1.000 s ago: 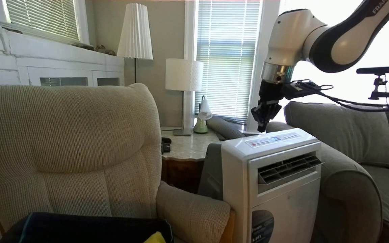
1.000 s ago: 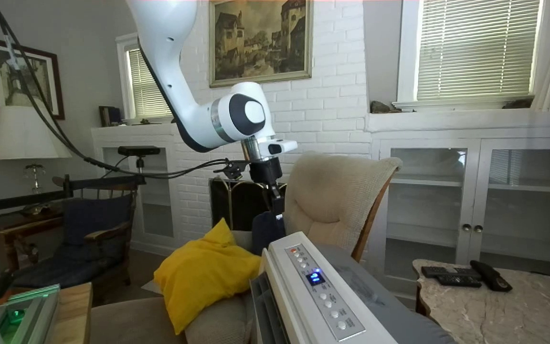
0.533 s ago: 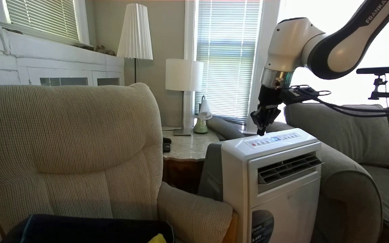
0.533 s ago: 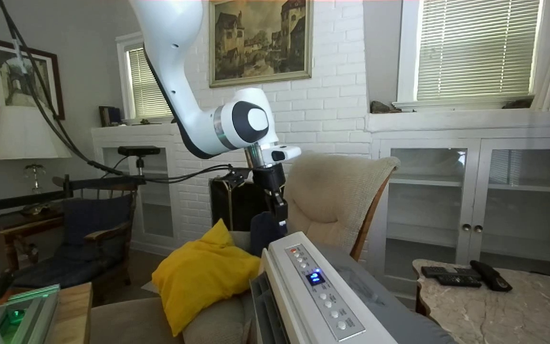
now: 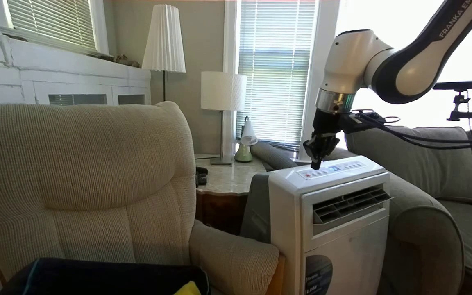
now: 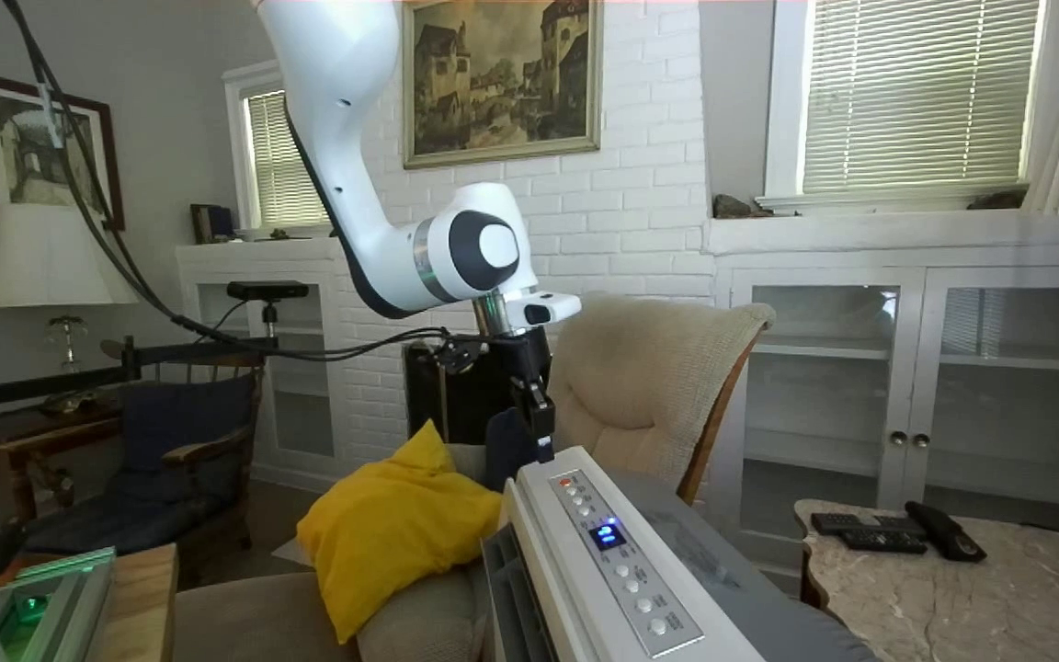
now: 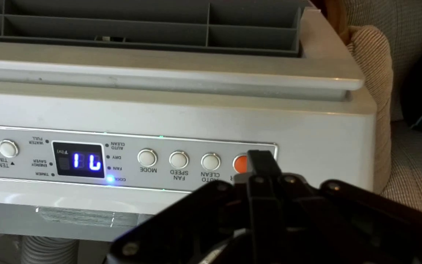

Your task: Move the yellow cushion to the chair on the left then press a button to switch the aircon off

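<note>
Pointing down over the control panel [image 7: 126, 161] of the white portable aircon [image 5: 342, 246], the fingers [image 7: 265, 165] show no visible gap and hold nothing. The narrow tip so formed is judged deliberate: it suits one small button better than a wide grip. In the wrist view it covers part of the orange button [image 7: 239, 164], presumably the power control, though the label is mostly hidden. Contact cannot be confirmed. The digital display [image 7: 79, 160] is lit blue, so the unit is taken to be running and the switch-off not yet done.

The yellow cushion [image 6: 401, 533] lies slumped at the cream recliner armchair [image 6: 649, 386], one corner up, beside the aircon; a dark cushion [image 5: 105, 278] sits partly behind it. Whether seat or arm bears it cannot be told. The first step is judged met, which would explain why the fingers are free for pressing.

In an exterior view the aircon stands just past the right end of the front edge of the marble-topped counter [image 5: 231, 177], apparently so that its grey hose [image 5: 275, 155] reaches the window [image 5: 277, 82]. Remote controls [image 6: 883, 541] and a telephone handset [image 6: 948, 533] lie near the counter's far left corner in an exterior view, presumably kept within reach of anyone seated.
</note>
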